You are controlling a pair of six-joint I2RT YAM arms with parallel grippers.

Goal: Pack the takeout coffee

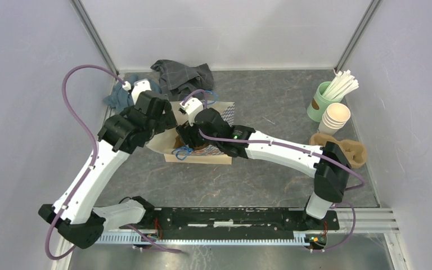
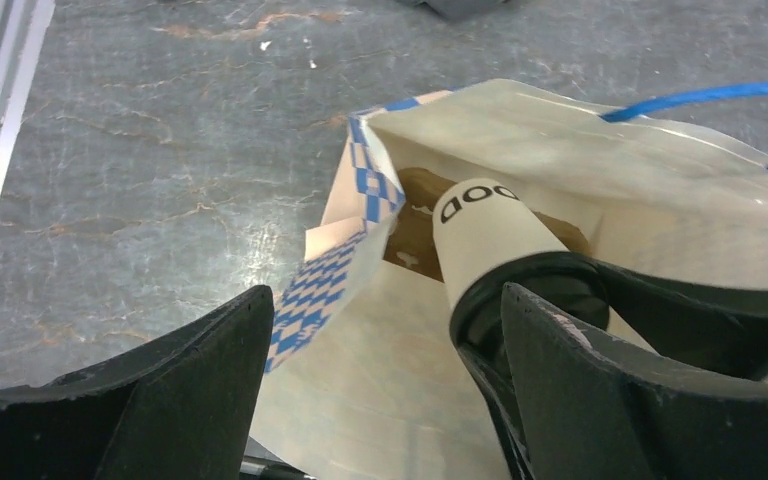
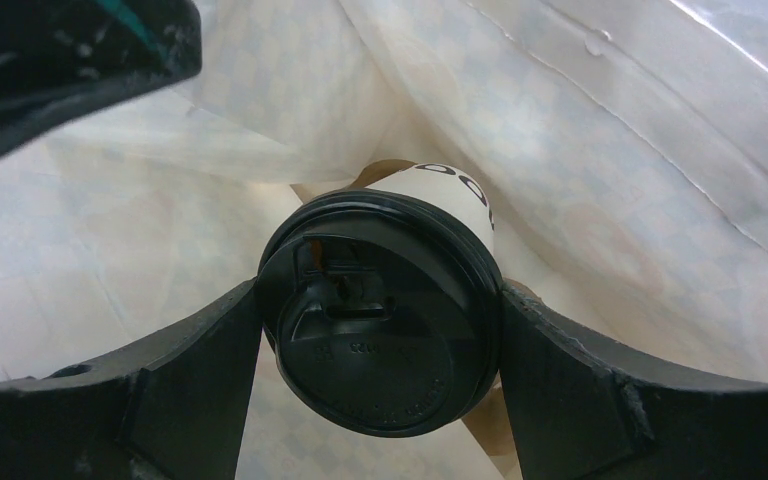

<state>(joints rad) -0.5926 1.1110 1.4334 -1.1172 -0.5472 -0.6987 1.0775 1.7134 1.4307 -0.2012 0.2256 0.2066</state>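
Three pale walls (image 1: 28, 56) enclose grey marbled tabletop (image 1: 270, 95); right pincer (image 3: 380, 330) grips takeout coffee (image 2: 480, 230), left pincer (image 2: 390, 300) released.

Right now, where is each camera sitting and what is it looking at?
Top: above and behind, looking down at the table; left arm and right arm show.
Left wrist: faces the bag mouth; open left gripper shows.
Right wrist: inside the bag, facing the cup's lid; right gripper clamps it.
Shared: both wrist views show cup and bag.

Takeout coffee (image 3: 385, 320) — hidden in top view.
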